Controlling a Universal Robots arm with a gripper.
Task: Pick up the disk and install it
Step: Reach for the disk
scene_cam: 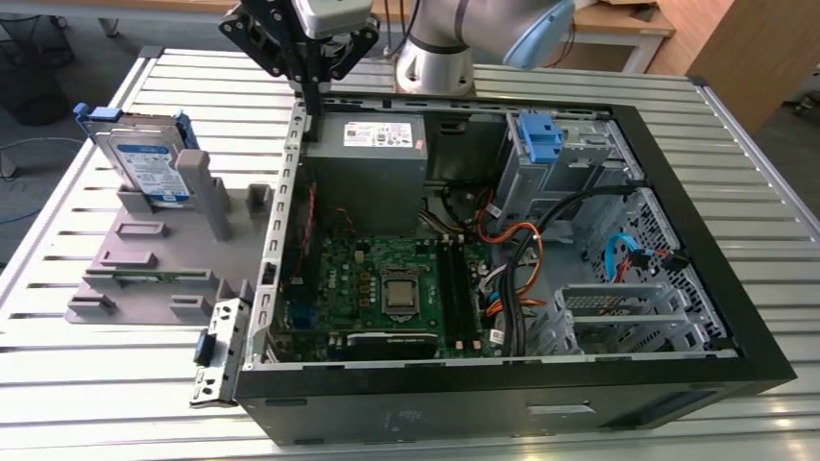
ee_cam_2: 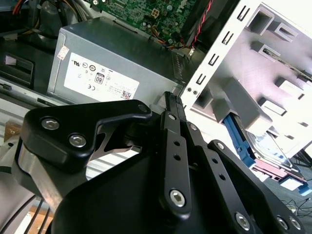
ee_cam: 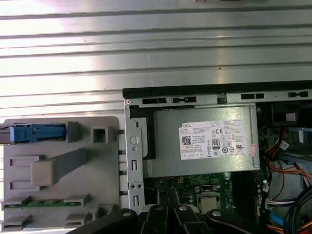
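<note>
The disk (scene_cam: 144, 161), a silver drive with a white-and-blue label in a blue carrier, stands upright on edge in a grey fixture (scene_cam: 134, 264) at the exterior view's left, beside the open computer case (scene_cam: 717, 317). The first wrist view looks down on the disk's blue edge (ee_cam: 36, 132). In the second wrist view the disk (ee_cam_2: 267, 148) lies beyond the case wall. My gripper (scene_cam: 310, 84) hangs above the case's back left corner, over the wall near the power supply, apart from the disk. Its black fingers (ee_cam_2: 174, 126) meet at the tip, shut on nothing.
A grey power supply (scene_cam: 369, 144) with a white sticker sits in the case's back corner just below the gripper. The green motherboard (scene_cam: 384, 283), loose cables (scene_cam: 513, 250) and a drive bay with a blue bracket (scene_cam: 541, 139) are inside the case. Everything rests on a slatted metal table (scene_cam: 77, 403).
</note>
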